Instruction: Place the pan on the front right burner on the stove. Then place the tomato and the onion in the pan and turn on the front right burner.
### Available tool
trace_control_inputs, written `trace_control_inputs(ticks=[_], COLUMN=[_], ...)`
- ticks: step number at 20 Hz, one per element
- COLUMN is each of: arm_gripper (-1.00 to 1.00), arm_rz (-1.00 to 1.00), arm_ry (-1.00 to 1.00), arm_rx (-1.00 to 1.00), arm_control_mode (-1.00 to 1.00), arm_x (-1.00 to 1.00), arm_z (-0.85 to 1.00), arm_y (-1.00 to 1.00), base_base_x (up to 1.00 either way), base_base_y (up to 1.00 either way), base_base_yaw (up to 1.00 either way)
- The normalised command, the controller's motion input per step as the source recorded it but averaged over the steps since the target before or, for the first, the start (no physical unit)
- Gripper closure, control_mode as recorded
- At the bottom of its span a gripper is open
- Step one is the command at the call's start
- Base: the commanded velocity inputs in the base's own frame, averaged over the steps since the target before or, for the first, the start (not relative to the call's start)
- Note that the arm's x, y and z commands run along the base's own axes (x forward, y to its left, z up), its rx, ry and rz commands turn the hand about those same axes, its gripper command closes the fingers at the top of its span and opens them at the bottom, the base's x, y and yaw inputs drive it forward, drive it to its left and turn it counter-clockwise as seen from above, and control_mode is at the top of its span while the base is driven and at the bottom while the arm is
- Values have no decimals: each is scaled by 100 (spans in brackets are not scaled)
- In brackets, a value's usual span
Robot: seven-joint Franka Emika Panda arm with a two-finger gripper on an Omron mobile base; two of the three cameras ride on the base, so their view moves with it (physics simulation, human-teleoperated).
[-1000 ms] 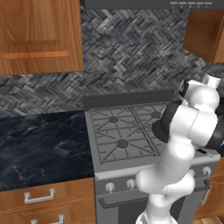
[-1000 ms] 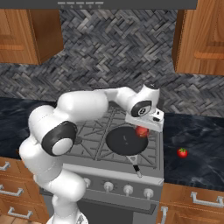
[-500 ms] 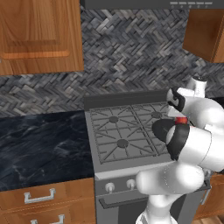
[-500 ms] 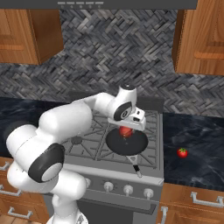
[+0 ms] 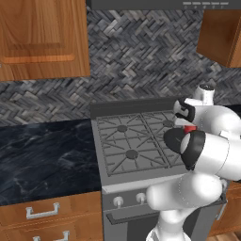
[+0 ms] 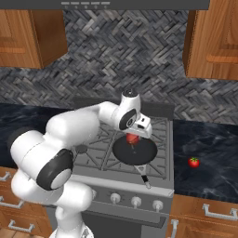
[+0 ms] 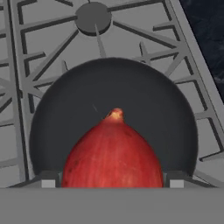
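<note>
The dark pan point(image 6: 145, 153) sits on the stove point(image 6: 95, 155) over the front right burner, which it hides; its thin handle point(image 6: 143, 176) points toward the stove's front. My gripper point(image 6: 132, 136) hangs just above the pan's middle, shut on the dull red-brown onion point(image 6: 132, 138). In the hand view the onion point(image 7: 113, 151) bulges between my fingertips point(image 7: 48, 179), with the pan point(image 7: 148, 100) right below it. From the left base view the onion point(image 5: 189, 129) peeks out beside my arm. The bright red tomato point(image 6: 194, 162) lies on the dark counter right of the stove.
White knobs point(image 6: 135, 201) line the stove's front. A back burner cap point(image 7: 92, 17) lies beyond the pan. Dark marble counter point(image 5: 42, 155) runs left of the stove point(image 5: 127, 146) and wooden cabinets point(image 6: 214, 46) hang above on both sides.
My gripper has carried the onion leftward and down, from above the pan's far right edge to just over the pan's middle. The tomato and the pan have stayed put.
</note>
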Motion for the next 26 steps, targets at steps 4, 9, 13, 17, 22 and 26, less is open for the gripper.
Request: trace_control_inputs(ticks=[4, 9, 13, 17, 22, 26], arm_gripper=[100, 100, 100, 100, 100, 100], arm_rz=[-7, -1, 0, 0, 0, 0], arm_ry=[0, -2, 0, 0, -5, -13], arm_rx=[0, 0, 0, 0, 0, 0], arm_control_mode=[-100, -100, -100, -100, -100, -100], arm_x=[37, 2, -1, 2, 3, 2], arm_z=[0, 0, -25, -53, -29, -26], arm_y=[0, 0, 0, 0, 0, 0], base_base_x=[0, 0, 0, 0, 0, 0], base_base_y=[0, 0, 0, 0, 0, 0], base_base_yaw=[0, 0, 0, 0, 0, 0])
